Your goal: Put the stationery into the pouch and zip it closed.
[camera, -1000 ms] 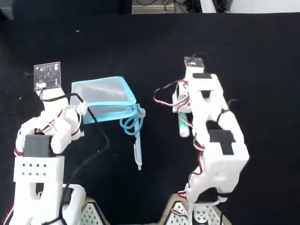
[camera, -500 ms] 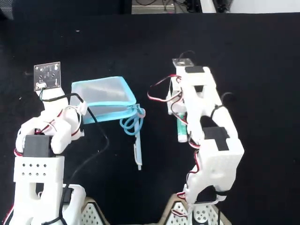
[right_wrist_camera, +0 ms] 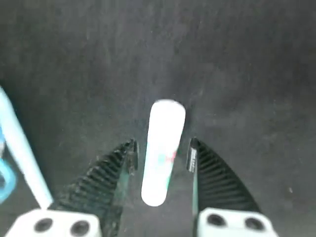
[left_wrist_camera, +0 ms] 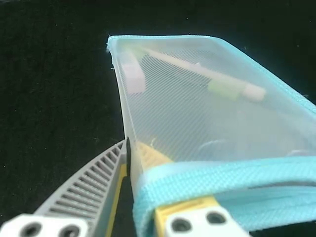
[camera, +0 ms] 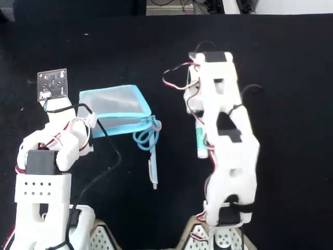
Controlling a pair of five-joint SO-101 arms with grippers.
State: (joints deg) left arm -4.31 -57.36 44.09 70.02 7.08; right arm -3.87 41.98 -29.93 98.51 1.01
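Bright, even light; soft, faint shadows.

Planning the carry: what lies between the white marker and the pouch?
In the high view, a blue cord loop on the pouch and a pale pen lie before the marker.

The counter (camera: 291, 78) is covered in black cloth. A translucent pouch (camera: 112, 104) with light-blue trim lies on it, a blue cord loop (camera: 145, 136) trailing from one corner and a pale pen (camera: 153, 169) just beside that loop. A white marker (camera: 201, 143) with a green band lies apart from the pen, on the right arm's side.
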